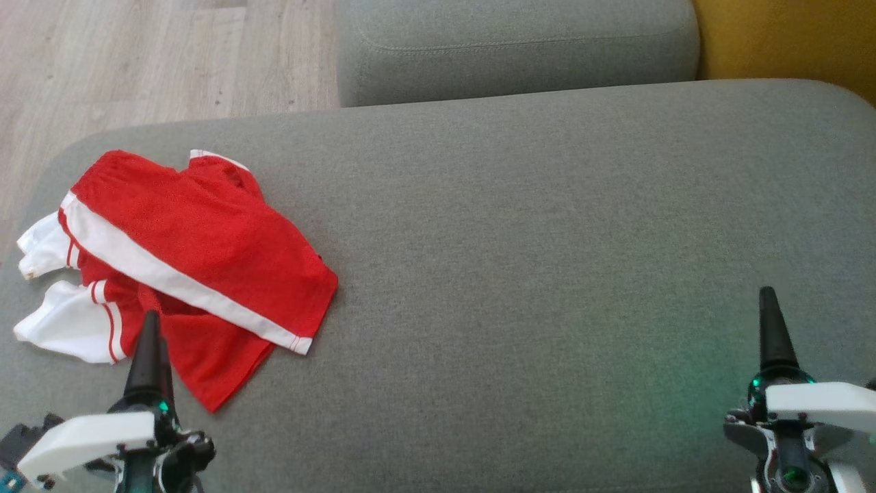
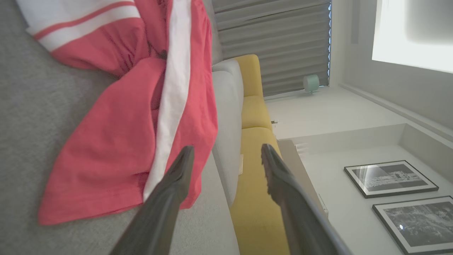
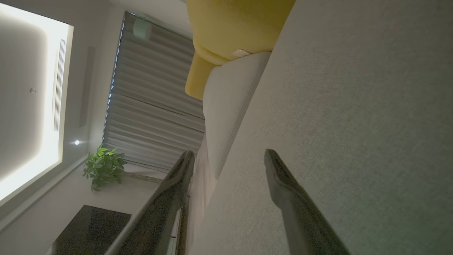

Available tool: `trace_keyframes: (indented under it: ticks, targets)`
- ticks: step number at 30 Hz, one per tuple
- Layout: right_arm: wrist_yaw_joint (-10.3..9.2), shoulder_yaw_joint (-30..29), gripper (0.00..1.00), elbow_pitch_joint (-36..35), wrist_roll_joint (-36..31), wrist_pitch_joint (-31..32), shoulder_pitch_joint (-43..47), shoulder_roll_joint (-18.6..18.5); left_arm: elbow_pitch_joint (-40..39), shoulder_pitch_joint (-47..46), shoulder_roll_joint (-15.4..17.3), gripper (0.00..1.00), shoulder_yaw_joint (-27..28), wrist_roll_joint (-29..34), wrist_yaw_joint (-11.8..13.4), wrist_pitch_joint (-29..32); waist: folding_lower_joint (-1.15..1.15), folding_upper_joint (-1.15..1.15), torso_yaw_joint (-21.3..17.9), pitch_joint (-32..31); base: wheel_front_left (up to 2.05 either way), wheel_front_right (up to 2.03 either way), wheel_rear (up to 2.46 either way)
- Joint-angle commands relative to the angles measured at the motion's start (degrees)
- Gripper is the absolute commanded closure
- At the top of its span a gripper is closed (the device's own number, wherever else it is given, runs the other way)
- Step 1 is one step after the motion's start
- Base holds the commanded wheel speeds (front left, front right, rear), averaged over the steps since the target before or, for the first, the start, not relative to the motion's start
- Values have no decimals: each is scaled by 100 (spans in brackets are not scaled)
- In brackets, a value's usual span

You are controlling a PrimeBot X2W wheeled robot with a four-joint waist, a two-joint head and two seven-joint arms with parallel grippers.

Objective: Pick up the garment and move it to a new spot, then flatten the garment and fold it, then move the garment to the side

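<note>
On the left end of the broad grey fabric seat cushion (image 1: 547, 239) lies the crumpled red garment with white stripes and white sleeve ends (image 1: 198, 233). It is close to the cushion's left edge. 1 wide white band runs slantwise across it, and 2 white cuffs with thin red lines poke out on its left side. It rests in a loose heap, part folded over itself, with a red corner pointing toward the robot.

The left gripper (image 1: 150, 322) stands at the garment's near edge, its dark tip overlapping the red cloth as seen from the head. I cannot tell whether it touches the fabric. From the left wrist, its 2 dark fingers (image 2: 177, 184) stand well apart with nothing between them, and 1 tip sits in front of the garment's white-banded hem.

The right gripper (image 1: 769, 298) sits over bare cushion at the right, well apart from the garment. Its fingers (image 3: 283, 187) are spread wide too and hold nothing.

Behind the seat is a second grey cushion (image 1: 513, 48), with yellow upholstery (image 1: 787, 41) beside it and pale wood flooring (image 1: 137, 61) to the left.
</note>
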Motion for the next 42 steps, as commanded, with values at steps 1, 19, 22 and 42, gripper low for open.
trace_keyframes:
  ticks: [1, 19, 22, 42]
  targets:
    - [-1, 82, 0, -304, -317, -78, -322, -28, -345, -321, 66, 0, 90, 246, 26, -64, 0, 0, 2, 1, 0, 0, 0]
    - [-2, 605, 0, -684, -2278, -382, -282, -34, -1083, -220, 79, 0, -508, 2194, 261, -365, 0, 0, -17, 7, 0, 0, 0]
    - [-2, 656, 0, -694, -2466, -416, -278, -35, -1130, -216, 80, 0, -583, 2438, 278, -399, 0, 0, -18, 6, 0, 0, 0]
    - [-3, 1061, 0, -704, -4252, -753, -269, -42, -1338, -142, 186, 0, -1251, 4527, 712, -734, 0, 0, 16, -10, 0, 0, 0]
